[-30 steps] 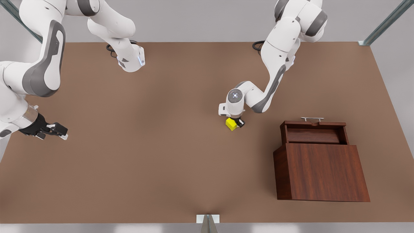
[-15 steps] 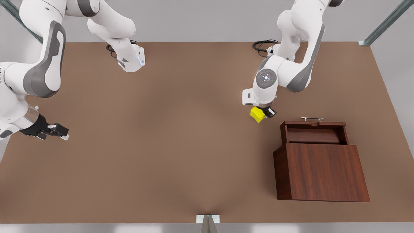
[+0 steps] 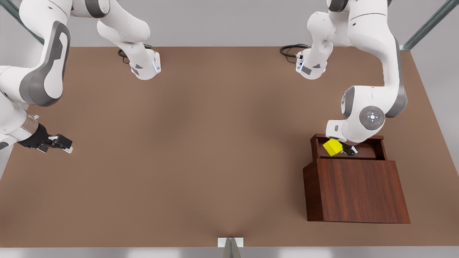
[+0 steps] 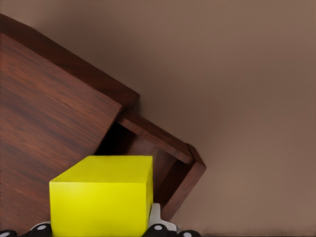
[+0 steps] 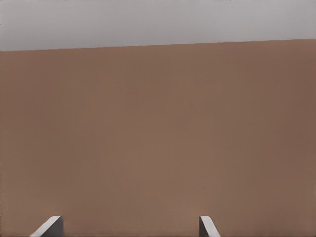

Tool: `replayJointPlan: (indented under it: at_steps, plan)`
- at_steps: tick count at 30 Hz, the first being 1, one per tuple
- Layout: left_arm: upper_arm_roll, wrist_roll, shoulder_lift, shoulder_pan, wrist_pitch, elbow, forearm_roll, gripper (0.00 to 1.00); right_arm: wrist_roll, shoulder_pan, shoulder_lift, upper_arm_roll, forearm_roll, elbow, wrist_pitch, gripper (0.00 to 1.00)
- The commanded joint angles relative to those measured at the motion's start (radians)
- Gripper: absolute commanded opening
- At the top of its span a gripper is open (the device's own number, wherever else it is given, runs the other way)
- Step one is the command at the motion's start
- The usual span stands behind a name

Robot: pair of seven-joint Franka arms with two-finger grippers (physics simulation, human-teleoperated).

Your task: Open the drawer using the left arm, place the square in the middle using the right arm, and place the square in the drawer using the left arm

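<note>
square (image 3: 332, 147): held over open drawer (image 3: 347, 151), above its front-view-left end | left pincer (image 3: 340, 149): clamped on square | cabinet (image 3: 358, 191): on bench (image 3: 200, 143), front view's right | right pincer (image 3: 59, 143): parted, nothing held, front view's left, waited

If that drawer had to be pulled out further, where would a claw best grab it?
By the silver bar handle on the drawer front, coming from the far table side. The bar stands off the panel, so fingers fit around it. The left claw now holds the yellow square above the drawer; the right claw waits, open.
</note>
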Motion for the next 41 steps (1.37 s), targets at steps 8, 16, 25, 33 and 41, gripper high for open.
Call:
replayJointPlan:
  at_steps: [8,16,25,33,41]
  plan:
    - [0.022,0.169,0.036,0.066,0.026,-0.005,-0.022,0.65,0.000,-0.002,0.002,0.000,0.000,0.001,0.000,1.00]
    - [0.044,0.212,0.046,0.073,0.020,-0.014,-0.020,1.00,0.000,-0.005,0.003,0.000,0.002,0.001,0.002,1.00]
    - [0.050,-0.029,0.031,0.069,-0.071,-0.003,-0.022,1.00,-0.002,-0.005,0.000,-0.008,0.002,0.004,0.000,1.00]
    - [-0.244,-0.960,-0.021,0.230,-0.195,0.327,-0.059,1.00,-0.006,-0.004,0.000,-0.006,-0.014,0.041,-0.002,1.00]
    - [-0.633,-1.040,-0.087,0.555,-0.175,0.325,0.098,1.00,-0.002,0.016,-0.026,0.005,-0.014,0.045,-0.074,1.00]
